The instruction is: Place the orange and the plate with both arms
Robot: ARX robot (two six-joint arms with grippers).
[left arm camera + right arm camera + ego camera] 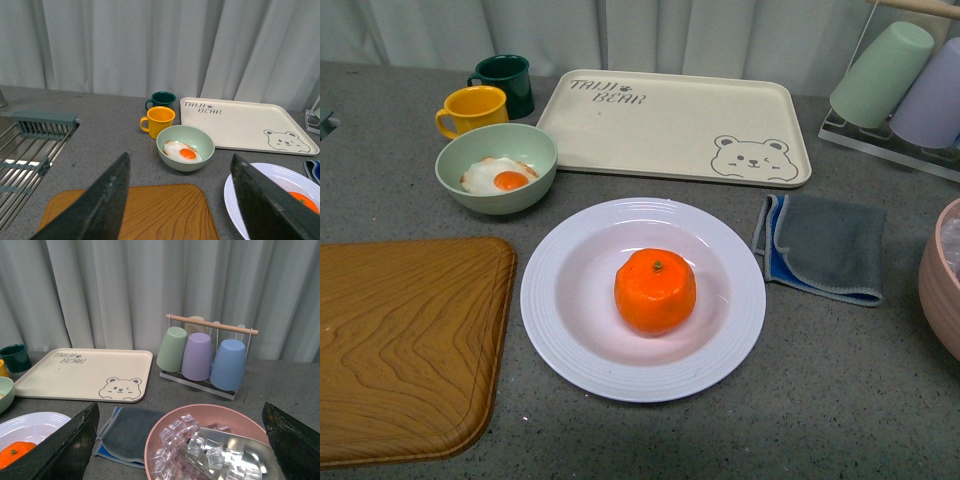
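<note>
Grey countertop [840, 400] carries the plate [560, 310] with the orange [655, 290] in its well; my left gripper [180, 155] is about half open and my right gripper [180, 405] is spread wide, holding nothing.

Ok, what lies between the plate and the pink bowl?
A folded grey cloth, flat on the counter between plate and pink bowl; the front view shows it, the right wrist view too.

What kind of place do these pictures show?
Probably a kitchen counter, perhaps staged: a sink rack, upturned cups on a drying stand, and an orange on a white plate.
</note>
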